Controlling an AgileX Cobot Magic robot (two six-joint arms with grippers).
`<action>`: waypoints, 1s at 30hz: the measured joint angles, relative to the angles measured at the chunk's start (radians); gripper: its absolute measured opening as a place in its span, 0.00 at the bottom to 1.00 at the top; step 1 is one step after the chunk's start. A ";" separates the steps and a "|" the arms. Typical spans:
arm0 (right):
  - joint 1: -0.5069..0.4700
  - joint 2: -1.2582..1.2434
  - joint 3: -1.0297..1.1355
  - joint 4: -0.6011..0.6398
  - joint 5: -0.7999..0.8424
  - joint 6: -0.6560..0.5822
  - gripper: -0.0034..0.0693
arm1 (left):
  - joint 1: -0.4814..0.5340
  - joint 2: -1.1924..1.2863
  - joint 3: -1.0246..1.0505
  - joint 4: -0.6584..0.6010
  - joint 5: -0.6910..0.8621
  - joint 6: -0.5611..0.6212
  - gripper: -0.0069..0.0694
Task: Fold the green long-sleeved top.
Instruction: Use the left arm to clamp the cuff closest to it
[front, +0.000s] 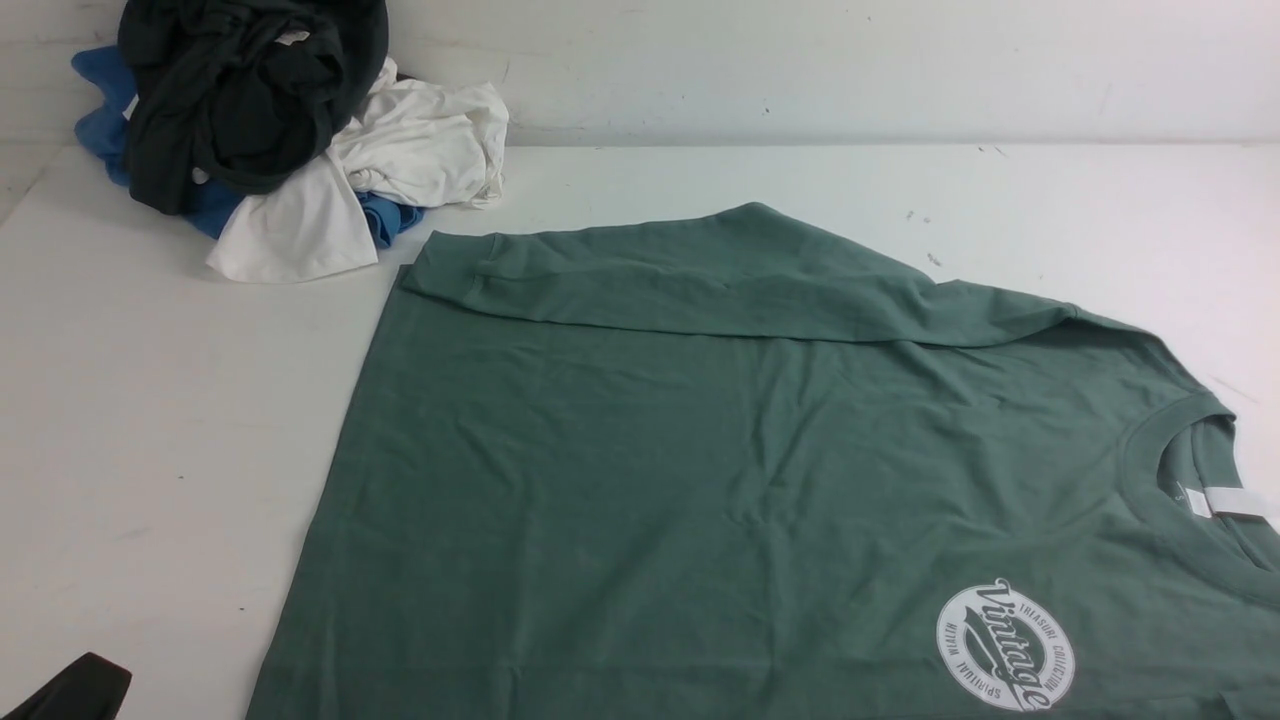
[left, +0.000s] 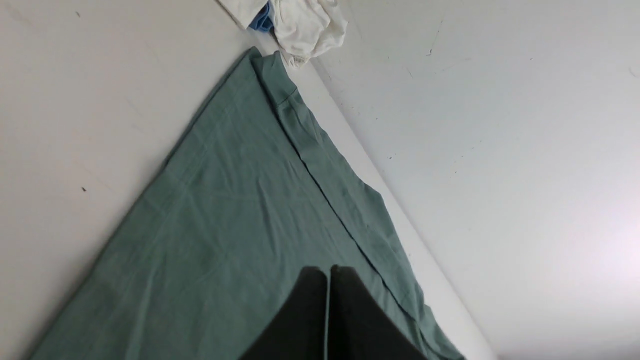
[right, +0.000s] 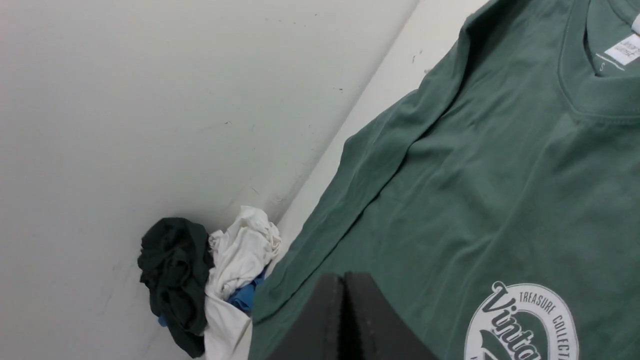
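The green long-sleeved top (front: 740, 470) lies spread flat on the white table, neck to the right, with its white label (front: 1235, 502) and round white "Vintage" print (front: 1005, 645) showing. One sleeve (front: 720, 280) is folded across the far edge of the body. My left gripper (left: 329, 270) hovers to the left of the top with its black fingers pressed together, holding nothing. My right gripper (right: 344, 276) is likewise shut and empty above the top (right: 500, 190), near the print. In the front view only a black corner of the left gripper (front: 75, 690) shows at the bottom left.
A heap of clothes sits in the far left corner: a black garment (front: 240, 95), a white one (front: 400, 170) and a blue one (front: 105, 110). A white wall (front: 850, 60) runs along the table's far edge. Bare table (front: 150, 430) lies left of the top.
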 joint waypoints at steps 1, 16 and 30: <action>0.000 0.000 0.000 -0.003 0.005 -0.030 0.03 | 0.000 0.000 -0.022 0.000 0.008 0.064 0.08; 0.000 0.333 -0.441 -0.277 0.071 -0.544 0.03 | 0.000 0.524 -0.660 0.395 0.628 0.629 0.08; 0.287 0.885 -0.858 -0.466 0.790 -0.594 0.03 | -0.337 1.026 -0.915 0.670 0.951 0.629 0.08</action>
